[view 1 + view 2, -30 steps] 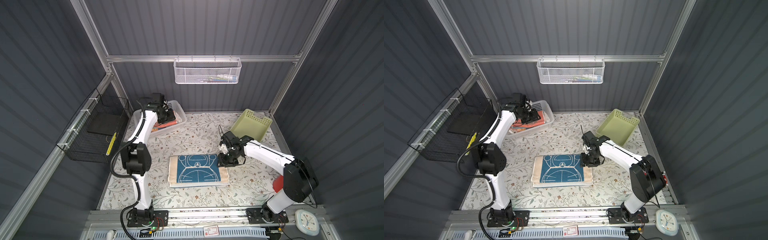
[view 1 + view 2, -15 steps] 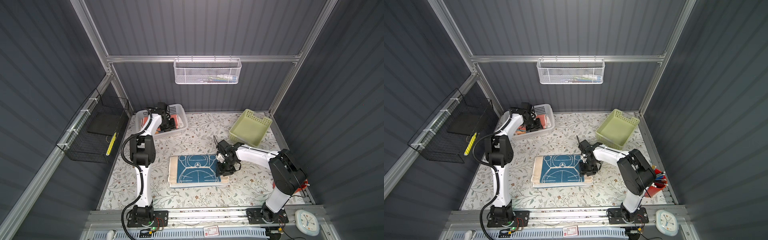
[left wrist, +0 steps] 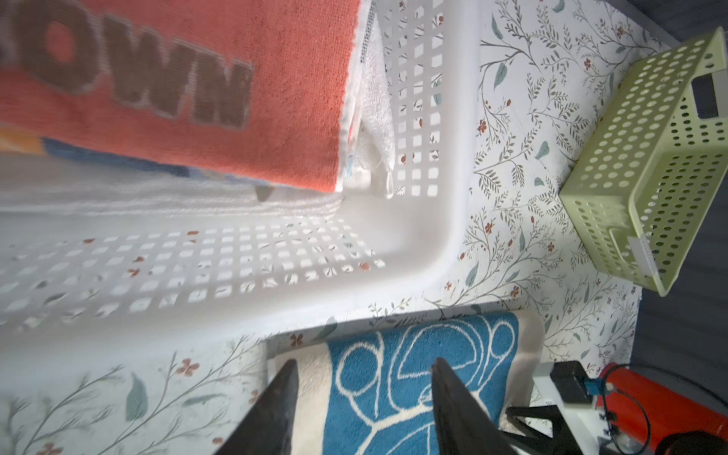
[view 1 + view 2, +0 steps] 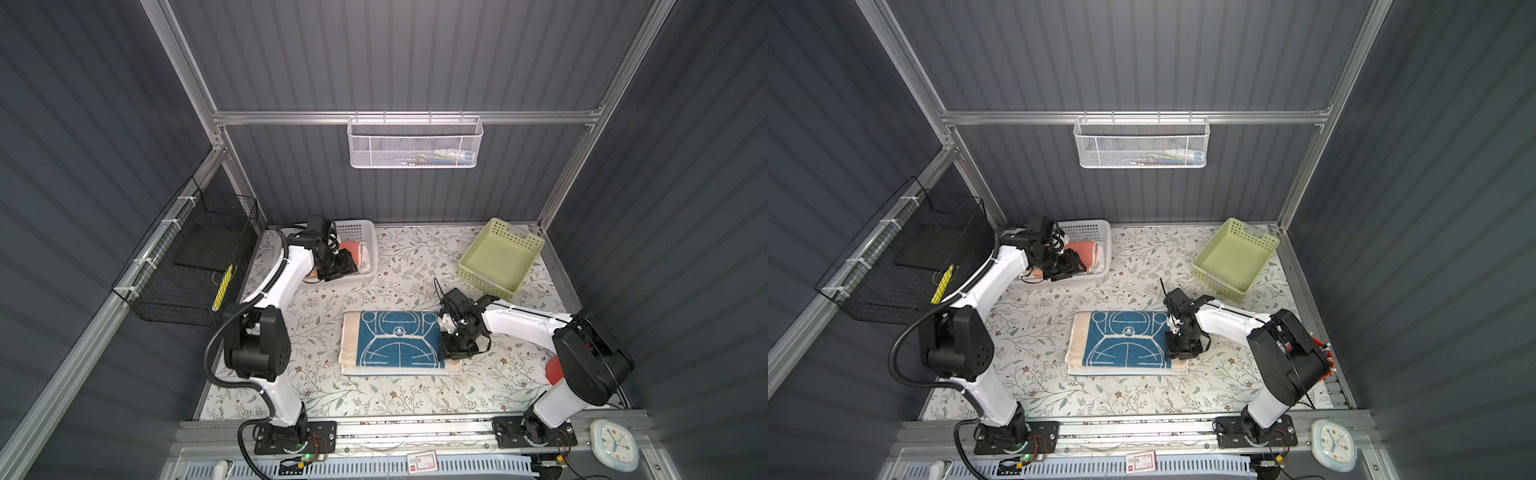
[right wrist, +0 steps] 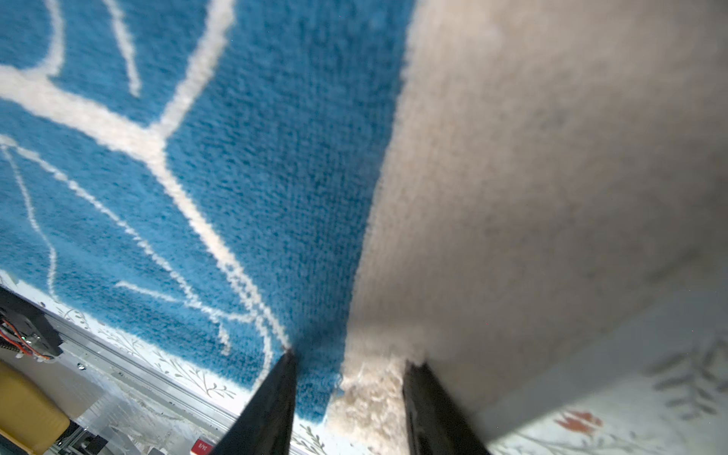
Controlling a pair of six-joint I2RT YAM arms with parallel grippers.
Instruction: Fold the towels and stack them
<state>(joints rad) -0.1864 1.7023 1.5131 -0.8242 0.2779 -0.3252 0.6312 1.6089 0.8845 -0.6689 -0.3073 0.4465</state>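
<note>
A folded cream towel with a blue line-drawing panel (image 4: 395,343) (image 4: 1125,343) lies flat mid-table. My right gripper (image 4: 455,353) (image 4: 1179,351) is at its right edge near the front corner. In the right wrist view the right gripper (image 5: 350,358) straddles the fluffy cream corner of that towel (image 5: 236,177). The coral "BROWN" towel (image 4: 358,252) (image 3: 197,78) lies in the white basket (image 4: 365,232) (image 3: 453,197), on an orange-blue towel (image 3: 118,157) and beside a white towel (image 3: 374,118). My left gripper (image 4: 347,264) (image 3: 364,361) hangs open and empty over the basket's front rim.
A pale green basket (image 4: 503,257) (image 3: 650,157) stands empty at the back right. A black wire basket (image 4: 187,257) hangs on the left wall and a white mesh basket (image 4: 415,141) on the back wall. A red object (image 4: 552,370) sits behind my right arm's base.
My left gripper has drawn forward out of the basket's back part and its jaws have widened. My right gripper has slid along the towel's right edge toward the front corner.
</note>
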